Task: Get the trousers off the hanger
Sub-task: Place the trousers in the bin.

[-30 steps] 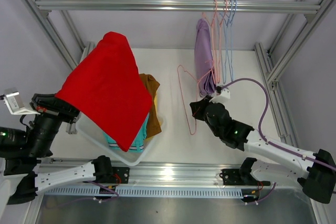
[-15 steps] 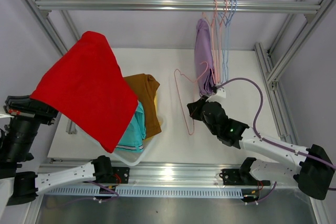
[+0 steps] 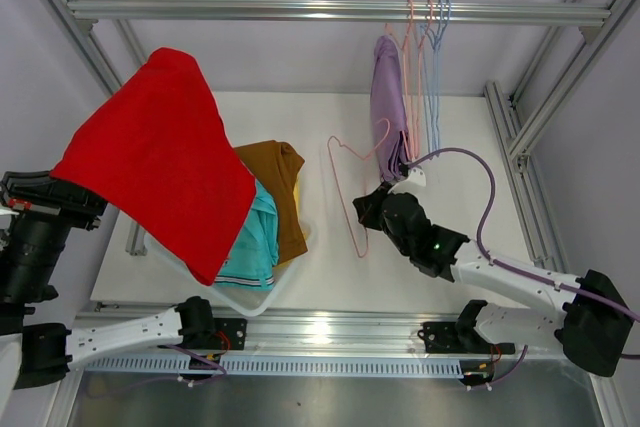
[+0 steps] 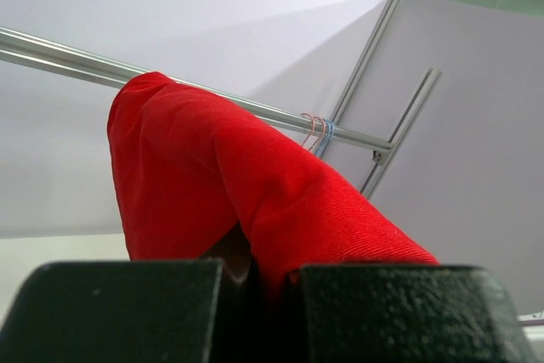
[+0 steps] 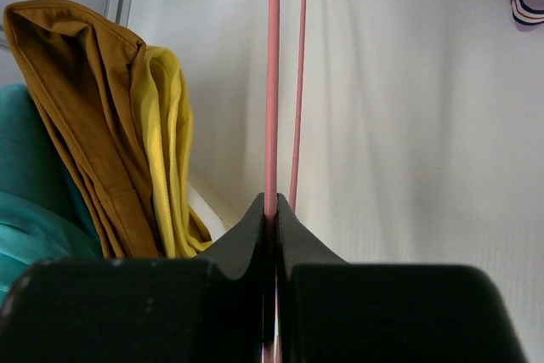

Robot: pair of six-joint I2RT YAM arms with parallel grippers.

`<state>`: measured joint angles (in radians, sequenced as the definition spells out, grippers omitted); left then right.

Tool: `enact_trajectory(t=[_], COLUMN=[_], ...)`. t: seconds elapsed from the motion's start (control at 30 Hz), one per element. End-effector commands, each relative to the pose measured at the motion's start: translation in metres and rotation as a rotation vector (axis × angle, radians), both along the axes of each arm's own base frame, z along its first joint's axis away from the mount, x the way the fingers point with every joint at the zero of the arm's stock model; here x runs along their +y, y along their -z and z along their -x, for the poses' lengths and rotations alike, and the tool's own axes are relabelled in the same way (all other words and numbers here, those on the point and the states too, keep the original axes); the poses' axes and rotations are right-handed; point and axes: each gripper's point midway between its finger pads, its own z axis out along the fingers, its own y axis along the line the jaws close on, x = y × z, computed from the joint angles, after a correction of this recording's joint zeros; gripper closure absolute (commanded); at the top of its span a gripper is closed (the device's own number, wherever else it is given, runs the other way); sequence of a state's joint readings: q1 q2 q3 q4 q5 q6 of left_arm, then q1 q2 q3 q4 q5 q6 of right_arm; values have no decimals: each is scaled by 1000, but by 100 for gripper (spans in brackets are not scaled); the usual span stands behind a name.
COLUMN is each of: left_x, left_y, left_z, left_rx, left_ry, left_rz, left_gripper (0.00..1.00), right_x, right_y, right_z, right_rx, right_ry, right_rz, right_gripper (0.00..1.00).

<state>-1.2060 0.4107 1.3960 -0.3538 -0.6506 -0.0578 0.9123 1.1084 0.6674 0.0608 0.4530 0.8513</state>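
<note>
1. Top view: the red trousers (image 3: 160,162) are off the pink hanger (image 3: 350,182), held up left of my right gripper (image 3: 372,209), above the bin (image 3: 255,299); brown trousers (image 3: 285,192) and teal trousers (image 3: 250,247) lie in it; I judge the lilac trousers (image 3: 388,107), hung beyond the gripper, are what's left.
2. Left wrist: my left gripper (image 4: 255,282) is clamped on red cloth.
3. Right wrist: jaws pinched on the bare hanger wire; yellow trousers (image 5: 170,142) lie to their left.

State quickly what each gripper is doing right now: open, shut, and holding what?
The left gripper is shut on the red trousers.
The right gripper is shut on the pink hanger.
</note>
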Motion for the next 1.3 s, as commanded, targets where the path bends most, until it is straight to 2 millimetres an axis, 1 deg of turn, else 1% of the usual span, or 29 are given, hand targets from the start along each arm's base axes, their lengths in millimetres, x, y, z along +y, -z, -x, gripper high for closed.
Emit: enact_trajectory(t=[0.0,0.3,0.47,0.67,0.7,0.73,0.77,0.8,0.83,0.87,0.9,0.97,1.0,1.03,1.07,1.13,1.23,1.27], left_x=[31,66,79,94,90,90,98,88,92,105,93,102,104,96,98,92,93,91], left_y=[-44,-42,-33,-15,-8,-2,4,17,27,35,52,72,78,87,96,107,120,125], left_z=[17,26,25,25,22,20,22,18,16,20,14,13,12,8,6,2,-1,-2], left_rx=[-110,-112,-96,-67,-54,-40,-34,-8,14,18,44,69,80,97,119,149,179,186], left_ry=[12,-18,-57,-89,-93,-97,-104,-100,-116,-119,-121,-146,-150,-157,-176,-186,-204,-208], left_rz=[142,172,152,161,142,138,152,134,141,178,154,172,184,161,149,127,132,123], left_gripper=[100,99,99,99,100,100,100,99,99,100,99,100,100,99,100,99,100,99], right_x=[5,10,9,7,6,5,5,4,3,3,2,-1,-1,-3,-4,-5,-7,-9], right_y=[-13,-9,-10,-12,-11,-11,-9,-8,-9,-9,-7,-7,-6,-5,-5,-2,2,4], right_z=[-7,-10,-12,-14,-14,-15,-14,-14,-14,-14,-13,-14,-13,-14,-14,-14,-15,-16], right_rx=[-41,-34,-36,-38,-35,-35,-32,-29,-32,-32,-28,-29,-27,-26,-26,-20,-16,-14], right_ry=[0,-7,-7,-3,-1,0,-1,-1,-1,1,-1,1,1,4,4,5,13,16], right_rz=[-36,-34,-31,-31,-31,-30,-28,-27,-30,-30,-26,-23,-21,-19,-19,-17,-20,-19], right_gripper=[100,100,100,100,100,100,100,100,100,100,100,100,100,100,100,100,100,100])
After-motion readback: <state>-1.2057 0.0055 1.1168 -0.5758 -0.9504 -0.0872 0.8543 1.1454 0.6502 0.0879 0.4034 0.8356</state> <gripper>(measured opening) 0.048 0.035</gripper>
